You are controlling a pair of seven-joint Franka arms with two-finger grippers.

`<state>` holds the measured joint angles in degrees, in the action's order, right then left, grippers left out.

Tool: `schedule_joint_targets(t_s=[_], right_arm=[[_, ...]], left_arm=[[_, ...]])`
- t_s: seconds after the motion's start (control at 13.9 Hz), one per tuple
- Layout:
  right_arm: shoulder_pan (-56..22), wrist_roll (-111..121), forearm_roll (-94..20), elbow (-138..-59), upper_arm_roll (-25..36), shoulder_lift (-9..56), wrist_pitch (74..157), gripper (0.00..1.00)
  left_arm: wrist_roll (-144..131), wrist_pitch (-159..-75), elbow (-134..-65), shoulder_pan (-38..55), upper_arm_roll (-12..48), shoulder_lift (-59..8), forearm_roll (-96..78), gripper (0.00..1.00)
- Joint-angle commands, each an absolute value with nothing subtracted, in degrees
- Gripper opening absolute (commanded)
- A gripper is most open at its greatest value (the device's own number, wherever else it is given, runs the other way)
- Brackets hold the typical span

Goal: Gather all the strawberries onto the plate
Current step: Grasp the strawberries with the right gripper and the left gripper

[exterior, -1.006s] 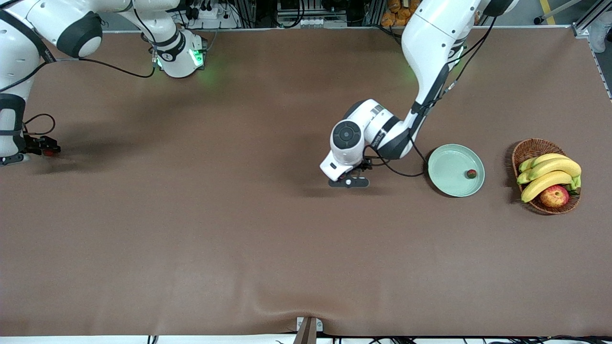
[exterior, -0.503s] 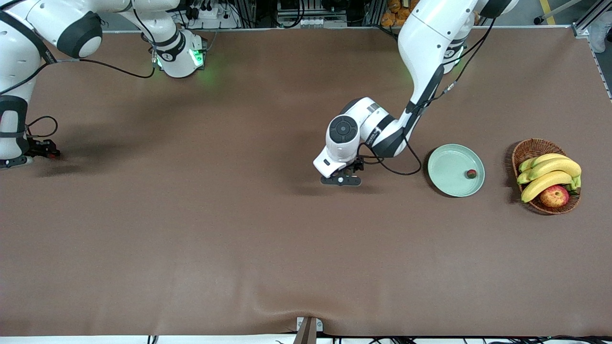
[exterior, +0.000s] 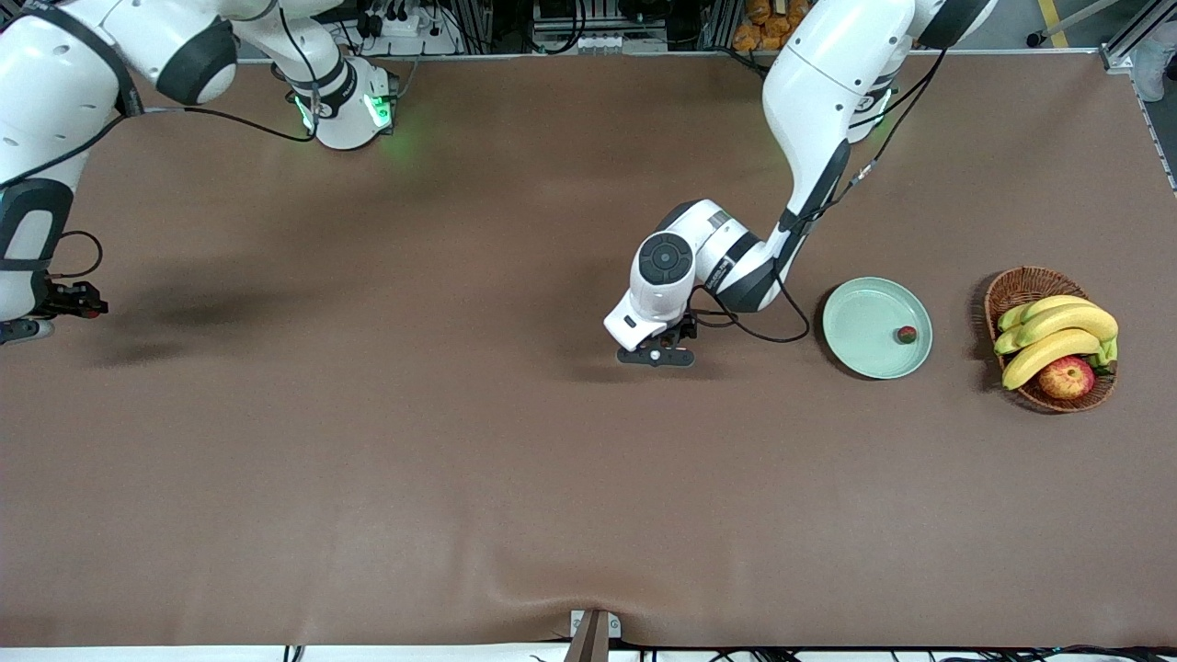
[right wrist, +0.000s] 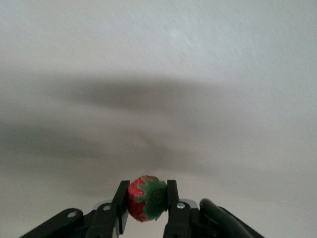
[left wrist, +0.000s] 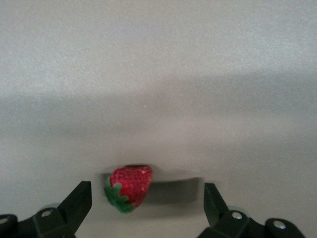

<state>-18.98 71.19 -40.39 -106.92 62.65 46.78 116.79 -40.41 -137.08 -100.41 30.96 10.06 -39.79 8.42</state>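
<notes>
The pale green plate (exterior: 860, 322) lies toward the left arm's end of the table with one strawberry (exterior: 907, 334) in it. My left gripper (exterior: 655, 355) is low over the table beside the plate, toward the right arm's end. In the left wrist view it (left wrist: 146, 208) is open around a second strawberry (left wrist: 130, 187) that lies on the table close to one finger (left wrist: 79, 202). My right gripper (exterior: 72, 302) is at the right arm's end of the table. In the right wrist view it (right wrist: 147, 199) is shut on a third strawberry (right wrist: 146, 197), held above the table.
A brown wicker basket (exterior: 1019, 285) with bananas (exterior: 1057, 336) and a red-yellow apple (exterior: 1067, 377) stands beside the plate, at the left arm's end of the table. A cable (exterior: 754, 326) hangs from the left wrist near the plate's rim.
My left gripper has shifted a little toward the right arm's end of the table. My right arm has changed pose, carrying its strawberry, and its shadow has moved away from it.
</notes>
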Motion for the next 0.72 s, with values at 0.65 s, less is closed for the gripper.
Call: schedule_joint_targets(t_s=[0.65], right_arm=[[-40.41, 32.02, -39.46, -98.09, 70.84, 46.14, 89.92, 0.0]], left_arm=[[-38.76, -136.76, -102.65, 29.36, 10.55, -38.15, 9.58, 0.91]])
